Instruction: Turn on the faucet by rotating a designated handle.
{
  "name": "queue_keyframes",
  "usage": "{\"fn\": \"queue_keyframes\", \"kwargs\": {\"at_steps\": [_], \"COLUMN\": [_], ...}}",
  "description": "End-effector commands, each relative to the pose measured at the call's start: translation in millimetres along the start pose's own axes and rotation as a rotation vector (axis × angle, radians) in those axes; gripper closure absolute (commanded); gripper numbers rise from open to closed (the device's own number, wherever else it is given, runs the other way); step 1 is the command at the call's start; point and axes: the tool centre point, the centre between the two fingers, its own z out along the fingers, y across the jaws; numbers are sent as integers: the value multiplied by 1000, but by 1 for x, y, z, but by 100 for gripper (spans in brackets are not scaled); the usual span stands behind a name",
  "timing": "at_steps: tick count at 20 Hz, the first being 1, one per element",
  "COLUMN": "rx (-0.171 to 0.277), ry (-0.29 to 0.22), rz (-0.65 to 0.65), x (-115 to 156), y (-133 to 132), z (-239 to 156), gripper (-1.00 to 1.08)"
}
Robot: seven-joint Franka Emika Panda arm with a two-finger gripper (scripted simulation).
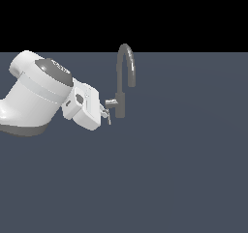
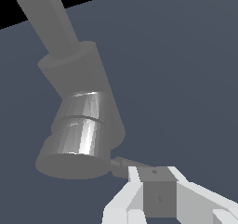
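Note:
The faucet (image 1: pixel 120 101) is a small grey tap with a tall arched spout (image 1: pixel 127 63), standing on the dark floor. Its handle (image 1: pixel 108 117) is a thin lever hanging from a short stub (image 1: pixel 111 102) on the side toward the exterior view's left. My gripper (image 1: pixel 104 112) reaches in from that side, level with the stub, its tips at the lever. In the wrist view the shiny stub (image 2: pixel 81 135) juts from the faucet body (image 2: pixel 86 74), and the thin lever (image 2: pixel 122 162) runs to my gripper (image 2: pixel 155 172). The fingers (image 2: pixel 135 176) stand apart and touch the lever.
The big white arm (image 1: pixel 38 92) fills the exterior view's left side beside the faucet. A flat dark blue-grey floor (image 1: pixel 169 179) spreads all around. Nothing else stands on it.

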Motion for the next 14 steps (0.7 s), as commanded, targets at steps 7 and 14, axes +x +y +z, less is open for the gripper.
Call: {"fn": "queue_keyframes", "kwargs": {"at_steps": [7,14], "rx": [-28,-45], "ry": [8,9], "rz": [-11,-15], "x": [-18,-30], "y": [-6,-11], "z": [30,47], "gripper": [108,108]}}
